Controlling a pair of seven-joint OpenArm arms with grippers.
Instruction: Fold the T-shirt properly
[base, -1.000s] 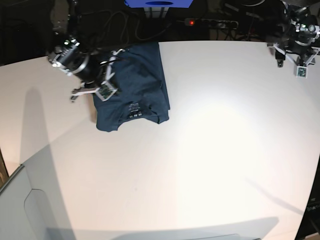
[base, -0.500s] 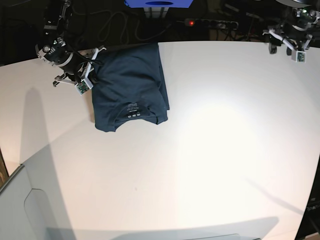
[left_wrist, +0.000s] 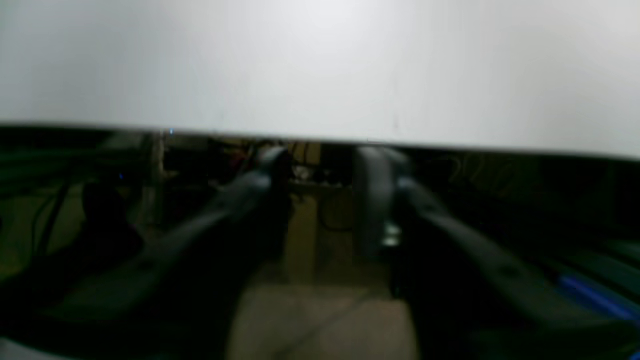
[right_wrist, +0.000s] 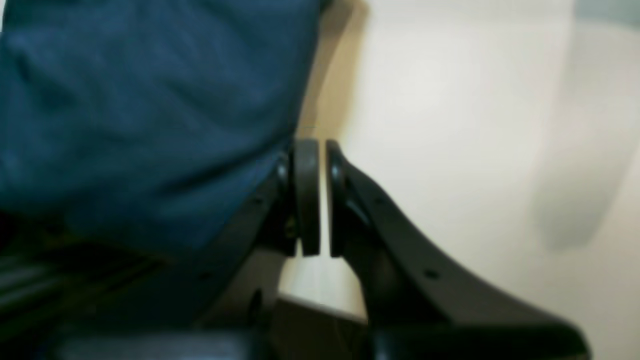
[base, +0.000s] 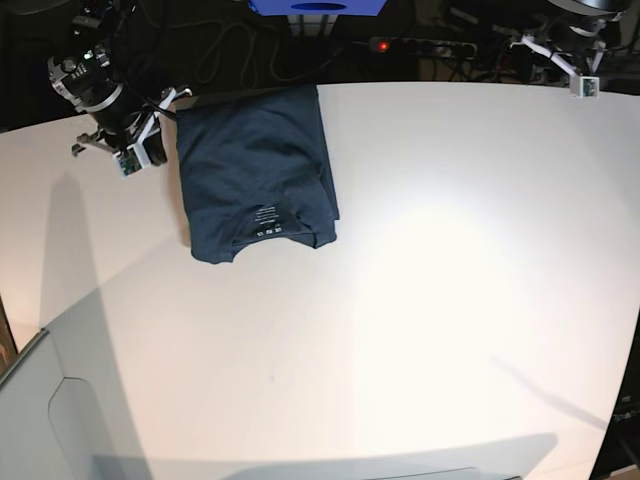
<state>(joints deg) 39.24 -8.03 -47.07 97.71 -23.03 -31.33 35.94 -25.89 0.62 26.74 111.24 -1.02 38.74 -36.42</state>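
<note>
White desk carries the folded T-shirt near its far edge. My right gripper sits closed and empty beside it; my left gripper is parted, holding nothing.

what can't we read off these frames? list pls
- White label print inside the neck of the dark navy cotton T-shirt: base view, too small to read.
- T-shirt's folded-under layers: hidden by its top layer.
- Left gripper: left wrist view, blurred, jaws apart; tiny in base view.
- Right gripper: fingertips above the white table, blurred.
</note>
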